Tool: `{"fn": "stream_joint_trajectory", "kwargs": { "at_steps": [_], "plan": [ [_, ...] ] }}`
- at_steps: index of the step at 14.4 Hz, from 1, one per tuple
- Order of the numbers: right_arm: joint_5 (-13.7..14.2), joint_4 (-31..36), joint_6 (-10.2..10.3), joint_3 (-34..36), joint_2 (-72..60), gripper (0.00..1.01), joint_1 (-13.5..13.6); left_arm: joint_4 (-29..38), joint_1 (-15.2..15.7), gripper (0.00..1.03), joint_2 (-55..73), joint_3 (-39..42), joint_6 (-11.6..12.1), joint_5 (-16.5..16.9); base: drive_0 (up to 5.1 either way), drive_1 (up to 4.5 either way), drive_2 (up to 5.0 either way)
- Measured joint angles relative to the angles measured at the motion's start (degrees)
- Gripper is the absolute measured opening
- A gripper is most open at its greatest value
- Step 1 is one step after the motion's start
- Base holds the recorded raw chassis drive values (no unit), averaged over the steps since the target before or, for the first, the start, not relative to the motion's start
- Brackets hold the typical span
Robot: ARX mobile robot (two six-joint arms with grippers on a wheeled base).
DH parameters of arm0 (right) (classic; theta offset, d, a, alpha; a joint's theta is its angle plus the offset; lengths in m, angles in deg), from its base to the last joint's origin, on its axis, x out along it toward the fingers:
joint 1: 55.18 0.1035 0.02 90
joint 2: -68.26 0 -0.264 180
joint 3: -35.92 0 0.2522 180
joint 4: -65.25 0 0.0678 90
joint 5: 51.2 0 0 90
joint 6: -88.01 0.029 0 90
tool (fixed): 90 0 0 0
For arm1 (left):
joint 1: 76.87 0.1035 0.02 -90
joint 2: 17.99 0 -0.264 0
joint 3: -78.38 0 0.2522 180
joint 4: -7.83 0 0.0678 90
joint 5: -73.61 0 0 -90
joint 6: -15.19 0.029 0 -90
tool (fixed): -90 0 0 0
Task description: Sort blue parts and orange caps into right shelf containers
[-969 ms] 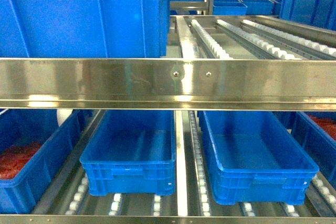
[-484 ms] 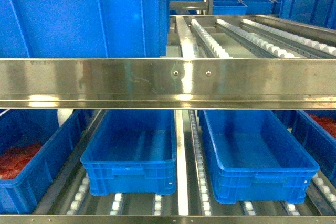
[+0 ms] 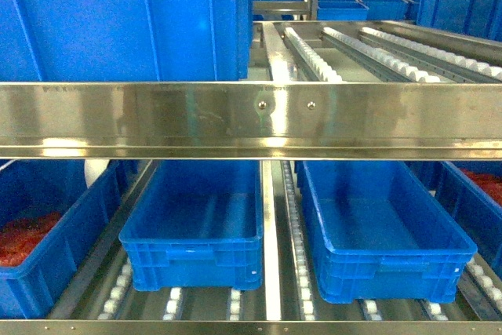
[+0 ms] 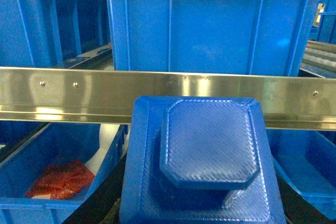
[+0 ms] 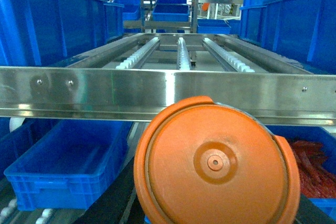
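Standing before the roller shelf, the robot carries one piece at each wrist: the left wrist view is filled by a blue part (image 4: 205, 161), a moulded block with a raised octagonal boss and a woven-looking texture, and the right wrist view by an orange cap (image 5: 215, 163), a round lid with a stepped rim and a small hub at its centre. Both sit so close to the lens that each seems held in its tool, though the fingers themselves are hidden behind the pieces and I cannot tell how wide they stand. From the head camera neither arm shows. Below the steel rail (image 3: 251, 119) two empty blue crates rest side by side on the rollers, one left of centre (image 3: 192, 260) and one right of centre (image 3: 384, 268), with crates of red pieces (image 3: 23, 241) at the far sides. Both carried pieces look like rigid, light plastic, unlikely to crush or bend; the cap's smooth glossy dome would be slippery, so its rim is the sensible place for a pinch, while the blue part's textured faces should give better bite, best across the flat sides of its base. A drop into a crate's smooth inside would probably do neither any harm, though the cap may roll or bounce.
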Motion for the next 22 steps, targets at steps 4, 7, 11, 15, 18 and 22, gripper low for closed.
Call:
{"fn": "stream_joint_trajectory", "kwargs": {
  "at_steps": [4, 7, 11, 15, 18, 22],
  "plan": [
    [0.15, -0.15, 0.00, 0.00, 0.00, 0.45, 0.00, -0.20, 0.00, 0.43, 0.00, 0.00, 0.00, 0.11, 0.0, 0.00, 0.0],
    [0.17, -0.13, -0.02, 0.00, 0.00, 0.45, 0.00, -0.22, 0.00, 0.43, 0.00, 0.00, -0.11, 0.11, 0.0, 0.00, 0.0],
    [0.17, -0.17, 0.00, 0.00, 0.00, 0.45, 0.00, -0.22, 0.00, 0.43, 0.00, 0.02, -0.11, 0.13, 0.0, 0.00, 0.0],
    [0.20, -0.13, -0.02, 0.00, 0.00, 0.45, 0.00, -0.20, 0.00, 0.43, 0.00, 0.02, -0.13, 0.11, 0.0, 0.00, 0.0],
    [0.17, -0.15, -0.04, 0.00, 0.00, 0.45, 0.00, -0.22, 0.00, 0.43, 0.00, 0.00, -0.13, 0.11, 0.0, 0.00, 0.0],
    [0.17, -0.15, 0.00, 0.00, 0.00, 0.45, 0.00, -0.17, 0.00, 0.43, 0.00, 0.00, -0.09, 0.17, 0.0, 0.00, 0.0]
  ]
}}
